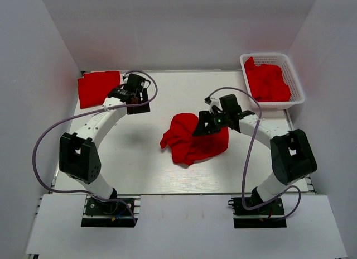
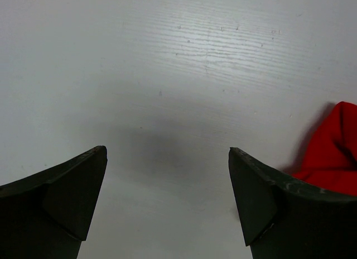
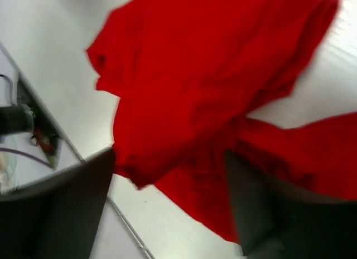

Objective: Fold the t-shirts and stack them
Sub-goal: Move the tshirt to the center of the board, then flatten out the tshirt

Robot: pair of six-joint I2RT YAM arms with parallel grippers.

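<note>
Your left pincer stands wide, its two dark fingers well apart above the bare white table and holding nothing. Only a red edge of the crumpled t-shirt shows at the right of that wrist view. Your right pincer is spread wide too. It hangs just over the same crumpled t-shirt, and red cloth fills the space between and beyond its fingers. That view is blurred, so you cannot tell whether either finger touches the fabric. From above, this t-shirt lies bunched in the middle of the table, with one lobe reaching toward the left arm and the right arm's wrist over its far right part. A folded t-shirt lies flat in the far left corner, just beside the left arm's wrist and well apart from the crumpled one. In the far right corner stands the white basket, with more red t-shirts heaped loosely inside it.
</note>
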